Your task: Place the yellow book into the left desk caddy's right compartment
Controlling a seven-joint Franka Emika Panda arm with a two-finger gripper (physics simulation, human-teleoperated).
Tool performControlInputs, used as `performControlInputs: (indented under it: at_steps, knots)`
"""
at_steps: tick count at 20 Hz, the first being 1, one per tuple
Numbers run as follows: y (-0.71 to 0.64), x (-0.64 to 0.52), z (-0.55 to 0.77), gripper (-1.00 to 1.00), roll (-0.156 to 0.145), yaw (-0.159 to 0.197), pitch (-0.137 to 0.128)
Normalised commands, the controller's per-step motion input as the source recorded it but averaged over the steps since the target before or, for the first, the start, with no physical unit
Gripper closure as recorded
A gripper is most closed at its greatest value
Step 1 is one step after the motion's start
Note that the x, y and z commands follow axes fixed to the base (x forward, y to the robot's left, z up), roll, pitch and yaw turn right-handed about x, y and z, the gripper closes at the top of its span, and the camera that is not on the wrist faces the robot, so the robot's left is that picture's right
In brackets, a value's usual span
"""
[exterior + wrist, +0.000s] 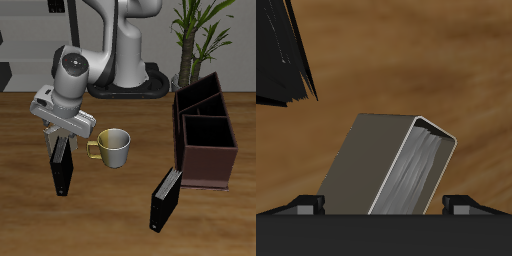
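The yellow book [391, 170] is tan-beige with a grey mottled edge. It stands tilted right under my gripper [384, 205], between the two fingertips [306, 204], which are spread wide on either side of it. In the exterior view my gripper [60, 138] hangs over the upright yellow book, partly hidden behind a black book [62, 170] there. The gripper is open and holds nothing. The left desk caddy [205, 150], a dark maroon box with inner dividers, stands far across the table from the gripper. Its compartments look empty.
A black book [281, 50] lies close beside the yellow one. Another black book [165, 198] stands upright near the table's front edge, in front of the caddy. A cream mug [113, 147] sits right beside my gripper. A potted plant [200, 30] stands behind the caddy.
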Motion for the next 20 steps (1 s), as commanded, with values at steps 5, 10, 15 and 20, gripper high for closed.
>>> performControlInputs:
  at_steps: [5,10,15,20]
  knots:
    - [0.04,-0.03,0.06,1.00,0.007,-0.006,-0.005]
    - [0.05,-0.07,0.41,1.00,0.007,0.007,-0.053]
    - [0.07,-0.14,0.62,1.00,-0.010,0.023,-0.072]
    - [0.16,-0.23,0.74,1.00,-0.026,0.006,-0.058]
